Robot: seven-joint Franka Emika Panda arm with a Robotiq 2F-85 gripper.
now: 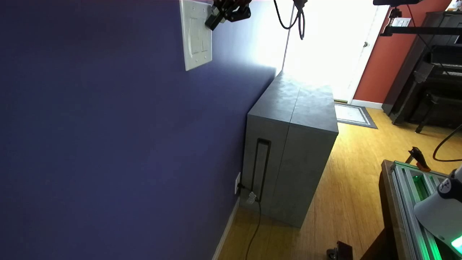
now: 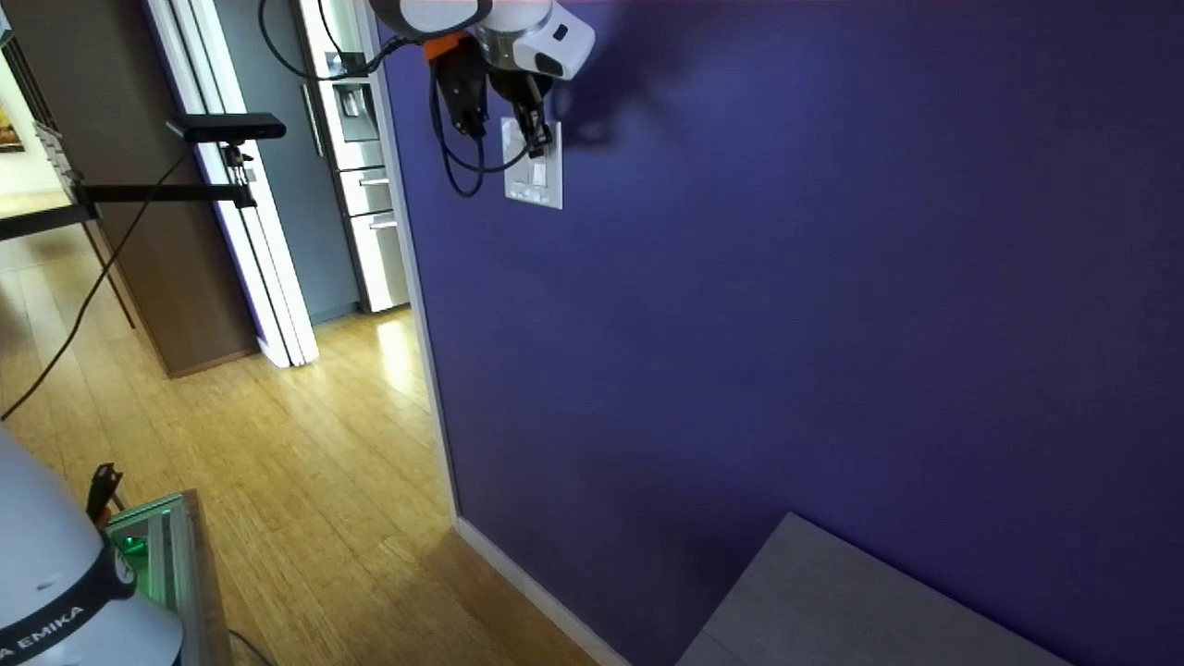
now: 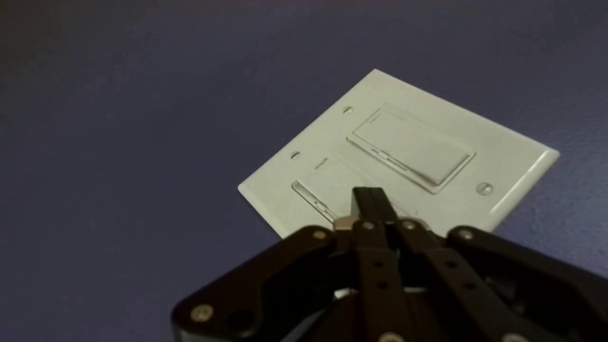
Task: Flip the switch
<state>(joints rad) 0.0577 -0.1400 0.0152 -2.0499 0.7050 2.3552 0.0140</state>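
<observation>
In an exterior view, the letters "A EMIKA" [image 2: 42,631] are running along the dark band [image 2: 92,583] around the lower part of the arm [image 2: 46,518], starting at the view's left edge. A round emblem [image 1: 445,186] is showing on the band in an exterior view. A pale sheet [image 1: 401,22] by the red wall [image 1: 377,65] is appearing too small to read; a tag [image 1: 251,197] beside the cord [image 1: 258,216] is appearing too blurred.

The arm is standing over a metal frame [image 1: 400,180]. Its white wrist [image 2: 555,37] is entering at the top edge, a looped cable [image 2: 464,190] is hanging beside it, and the gripper [image 3: 369,202] is pointing at the switch [image 3: 394,154]. This white plate is sitting on the purple wall [image 2: 786,277], higher than the grey cabinet [image 1: 296,162].

In the wrist view, the jaws are standing clenched, tip against tip. The fingertips [image 3: 362,199] are partly covering a rocker [image 3: 332,178], while its neighbouring rocker [image 3: 413,145] is lying fully in view. Whether the fingertips are touching the plate cannot be told.
</observation>
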